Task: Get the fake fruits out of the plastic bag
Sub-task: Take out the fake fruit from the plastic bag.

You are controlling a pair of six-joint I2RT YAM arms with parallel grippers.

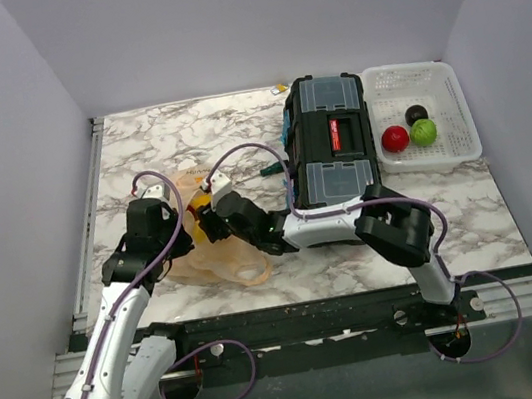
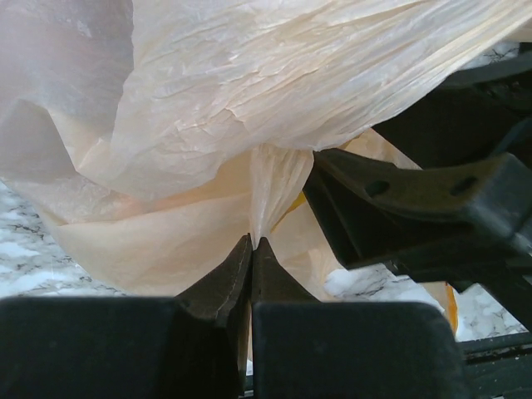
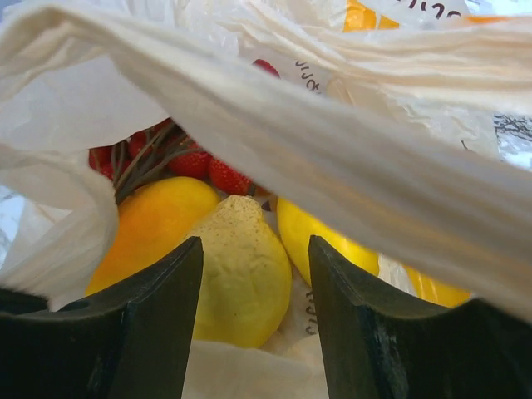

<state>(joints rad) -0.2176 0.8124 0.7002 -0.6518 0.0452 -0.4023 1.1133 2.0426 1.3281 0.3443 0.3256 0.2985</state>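
The peach-orange plastic bag (image 1: 217, 258) lies on the marble table left of centre. My left gripper (image 2: 253, 241) is shut on a pinched fold of the bag (image 2: 274, 179) and holds it up. My right gripper (image 3: 254, 249) is open inside the bag's mouth, its jaws either side of a yellow lemon-like fruit (image 3: 241, 278), apart from it. Behind it lie an orange-yellow fruit (image 3: 150, 229), another yellow piece (image 3: 320, 237) and red berries (image 3: 199, 162). A red ball (image 1: 395, 138), a green ball (image 1: 424, 132) and a dark ball (image 1: 417, 114) sit in the white basket (image 1: 458, 134).
A black toolbox (image 1: 333, 153) stands at centre right, between the bag and the basket. White walls close in the table on three sides. The right arm (image 1: 397, 224) reaches across in front of the toolbox.
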